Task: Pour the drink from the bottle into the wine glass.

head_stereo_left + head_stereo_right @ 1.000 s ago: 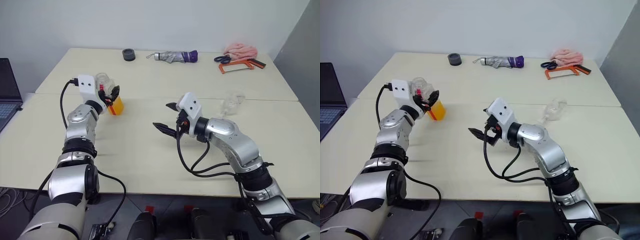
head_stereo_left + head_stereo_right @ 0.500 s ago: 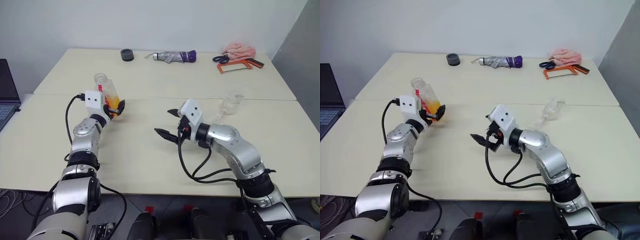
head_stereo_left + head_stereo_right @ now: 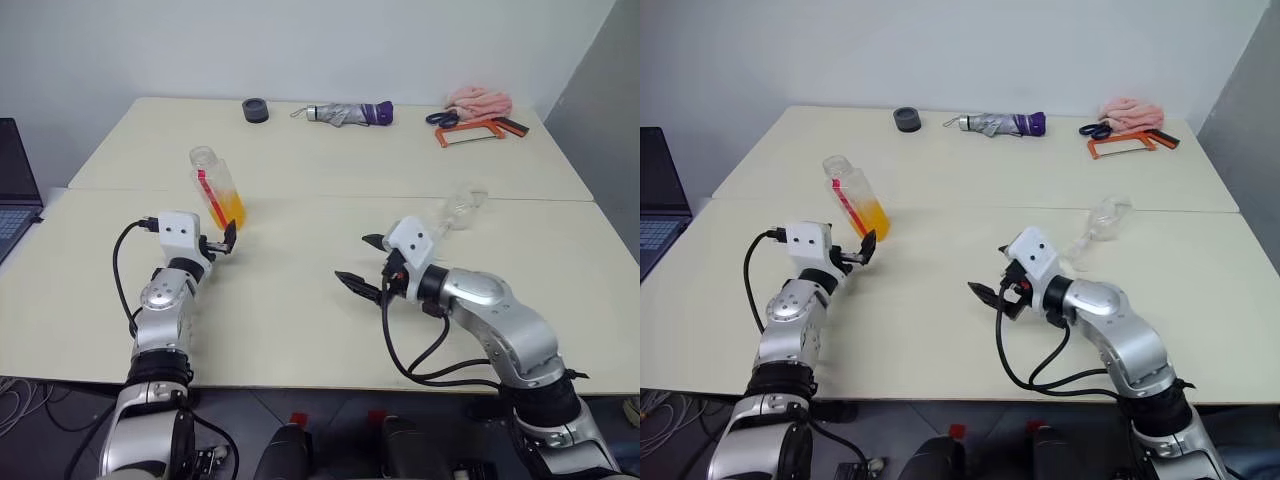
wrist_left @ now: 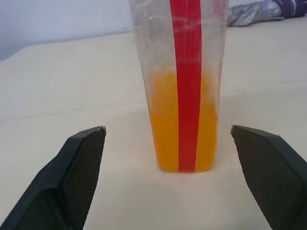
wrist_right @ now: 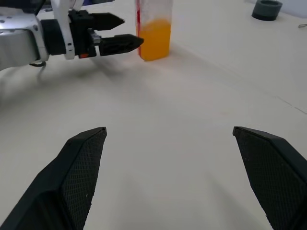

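Orange drink fills the lower part of the bottle, which stands on the cream counter, its red label strip facing the left pincer. No cap can be made out on its wide mouth. Taking the bottle as the landmark: the left pincer hangs just in front of it, on the robot's side, pointing at its base with both black fingers spread wide and nothing between them; there is a clear gap between fingertips and plastic. In the left wrist view the bottle stands centred between the two fingers, apart from both.

Well to the right of the bottle, and nearer the robot, the right pincer hovers over bare counter, aimed back toward the bottle, its fingers likewise wide apart and empty. Farther right of the bottle, beyond the right pincer, the wine glass stands on the counter, and no drink shows in it.

Behind the bottle, along the far edge of the counter, sit a dark roll of tape, a folded grey and purple umbrella, then scissors, an orange-framed hacksaw and a pink cloth. A laptop lies off to the bottle's left.
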`<state>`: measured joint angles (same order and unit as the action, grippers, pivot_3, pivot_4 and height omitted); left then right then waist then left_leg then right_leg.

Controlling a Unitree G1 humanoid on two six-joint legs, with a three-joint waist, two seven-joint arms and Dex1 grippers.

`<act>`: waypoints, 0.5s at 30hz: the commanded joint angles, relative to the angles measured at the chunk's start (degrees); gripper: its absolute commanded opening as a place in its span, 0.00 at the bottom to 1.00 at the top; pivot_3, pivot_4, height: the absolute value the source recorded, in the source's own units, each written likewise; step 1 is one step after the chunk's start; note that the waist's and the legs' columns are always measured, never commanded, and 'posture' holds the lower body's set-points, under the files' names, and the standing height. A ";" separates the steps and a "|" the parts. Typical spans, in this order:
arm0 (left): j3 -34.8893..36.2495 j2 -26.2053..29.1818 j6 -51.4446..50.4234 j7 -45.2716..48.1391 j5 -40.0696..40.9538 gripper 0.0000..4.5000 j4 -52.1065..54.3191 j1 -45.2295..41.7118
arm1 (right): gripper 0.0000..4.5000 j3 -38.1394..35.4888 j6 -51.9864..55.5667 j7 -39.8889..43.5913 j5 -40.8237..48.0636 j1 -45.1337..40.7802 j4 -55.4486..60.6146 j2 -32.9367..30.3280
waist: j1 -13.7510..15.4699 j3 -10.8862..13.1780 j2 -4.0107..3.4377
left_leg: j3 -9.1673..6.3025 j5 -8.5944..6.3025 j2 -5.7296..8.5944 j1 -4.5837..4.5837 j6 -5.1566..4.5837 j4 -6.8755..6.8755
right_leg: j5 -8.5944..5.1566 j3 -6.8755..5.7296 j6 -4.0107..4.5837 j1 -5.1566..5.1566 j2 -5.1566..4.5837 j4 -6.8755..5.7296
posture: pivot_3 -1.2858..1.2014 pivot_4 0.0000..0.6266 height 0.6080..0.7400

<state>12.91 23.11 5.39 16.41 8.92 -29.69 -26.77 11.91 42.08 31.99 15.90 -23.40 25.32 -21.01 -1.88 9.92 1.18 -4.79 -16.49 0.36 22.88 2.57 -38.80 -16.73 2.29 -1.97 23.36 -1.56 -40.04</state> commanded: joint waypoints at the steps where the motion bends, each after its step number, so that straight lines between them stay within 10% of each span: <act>1: 0.31 -0.34 -2.71 -0.15 1.10 0.99 11.18 5.44 | 1.00 -6.20 0.40 -2.42 1.89 0.82 5.12 -0.22 | -0.07 -0.01 0.00 | 0.00 0.00 -0.01 0.00 -0.01 0.00 | 0.00 0.00 0.00 0.00 0.00 0.02 | 0.52 0.24 1.00; 8: -2.68 0.18 -7.56 5.66 2.52 0.99 23.15 13.13 | 1.00 -19.44 10.13 -7.85 10.47 -0.50 4.63 1.93 | 0.06 0.00 0.00 | 0.00 0.00 -0.03 -0.06 -0.01 0.04 | 0.00 -0.01 0.00 -0.09 0.00 0.02 | 0.52 0.24 1.00; 15: -9.51 6.51 -19.22 30.87 15.42 0.99 32.57 11.29 | 1.00 -38.11 33.04 -15.93 17.75 -11.66 -9.72 0.72 | 0.04 -0.01 -0.02 | 0.07 -0.01 0.01 -0.10 -0.01 0.06 | 0.01 0.02 -0.02 -0.15 0.07 0.04 | 0.52 0.24 1.00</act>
<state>4.05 27.81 -11.87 41.63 21.29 -0.49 -13.89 -22.79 72.02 17.43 32.57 -33.32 18.34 -19.48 -1.84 9.92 1.17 -4.69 -16.49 0.37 22.76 2.56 -38.74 -16.72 2.33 -1.99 23.20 -1.41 -40.01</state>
